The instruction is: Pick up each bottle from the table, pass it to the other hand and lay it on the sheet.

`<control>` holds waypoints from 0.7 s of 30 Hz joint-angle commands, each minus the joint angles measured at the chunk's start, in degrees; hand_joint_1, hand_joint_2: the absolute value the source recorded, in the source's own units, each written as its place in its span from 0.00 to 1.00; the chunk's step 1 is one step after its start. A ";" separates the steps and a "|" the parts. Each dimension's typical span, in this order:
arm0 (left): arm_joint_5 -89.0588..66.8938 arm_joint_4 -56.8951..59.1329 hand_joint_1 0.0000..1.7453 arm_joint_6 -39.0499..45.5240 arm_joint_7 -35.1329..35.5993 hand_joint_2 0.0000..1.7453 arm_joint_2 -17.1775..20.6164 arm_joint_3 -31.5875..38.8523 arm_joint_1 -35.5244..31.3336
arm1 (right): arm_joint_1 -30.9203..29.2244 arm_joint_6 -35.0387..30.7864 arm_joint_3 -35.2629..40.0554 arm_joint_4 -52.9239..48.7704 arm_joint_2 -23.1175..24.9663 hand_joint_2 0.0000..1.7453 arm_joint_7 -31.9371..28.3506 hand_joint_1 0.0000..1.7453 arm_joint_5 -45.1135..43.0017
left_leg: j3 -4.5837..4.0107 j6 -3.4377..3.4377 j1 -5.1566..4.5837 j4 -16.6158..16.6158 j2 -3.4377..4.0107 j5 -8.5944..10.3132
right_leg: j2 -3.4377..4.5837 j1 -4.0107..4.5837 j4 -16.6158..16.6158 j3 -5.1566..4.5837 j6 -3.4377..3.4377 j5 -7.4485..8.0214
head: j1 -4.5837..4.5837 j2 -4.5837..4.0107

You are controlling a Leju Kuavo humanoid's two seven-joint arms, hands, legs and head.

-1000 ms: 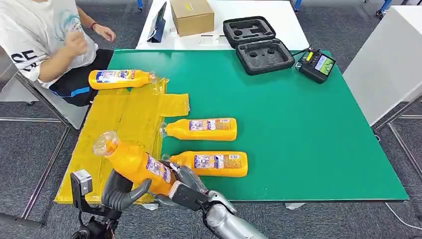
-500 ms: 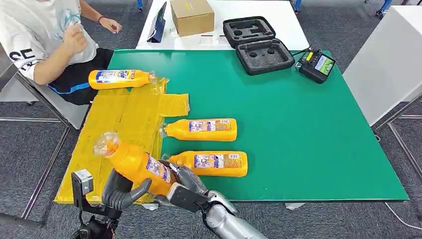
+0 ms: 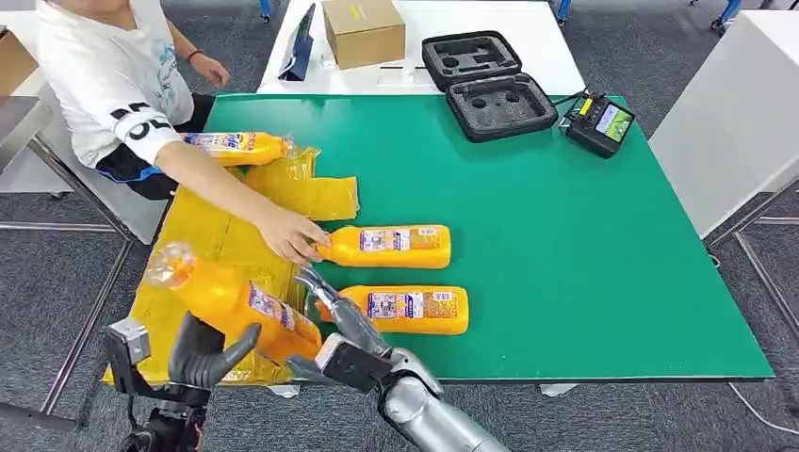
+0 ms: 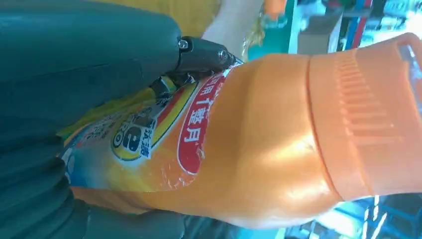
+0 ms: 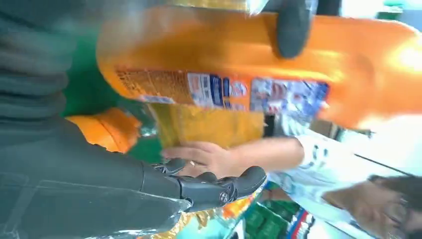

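Gripping the bottle [image 3: 231, 306] in our left hand [image 3: 203, 353], we are mid-handover; our right hand [image 3: 344, 330] is open beside it; next, lay it on the sheet [image 3: 203, 250].

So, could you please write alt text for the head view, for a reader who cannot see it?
The robot's left hand holds an orange bottle over the yellow sheet, with the right hand open beside it. A person's hand touches the neck of another bottle lying on the green table; two more bottles lie nearby.
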 commanded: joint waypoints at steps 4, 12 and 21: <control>-0.25 -2.16 1.00 4.04 -2.58 1.00 -0.40 7.68 -0.79 | 0.86 1.61 -0.19 -6.96 -2.10 0.00 0.02 0.00 -1.41 | 0.16 -0.02 0.01 -0.01 -0.09 -0.07 | -0.04 0.00 -0.01 0.19 -0.01 -0.09 | 0.00 0.00; -6.07 -2.98 1.00 10.93 -6.33 1.00 1.73 13.29 -4.84 | 4.73 -0.33 -1.88 -18.85 -2.64 0.00 0.02 0.00 -7.65 | 0.08 -0.03 0.05 0.03 -0.23 -0.05 | -0.18 0.05 0.04 0.13 -0.03 -0.12 | 0.02 0.00; -42.05 6.62 1.00 23.35 -3.63 1.00 7.69 10.05 -12.43 | 9.07 -5.77 -3.03 -34.04 -4.02 0.00 0.02 0.00 -10.53 | 0.19 -0.03 0.02 0.00 -0.35 -0.05 | -0.29 0.02 0.03 0.24 -0.02 -0.18 | 0.00 0.00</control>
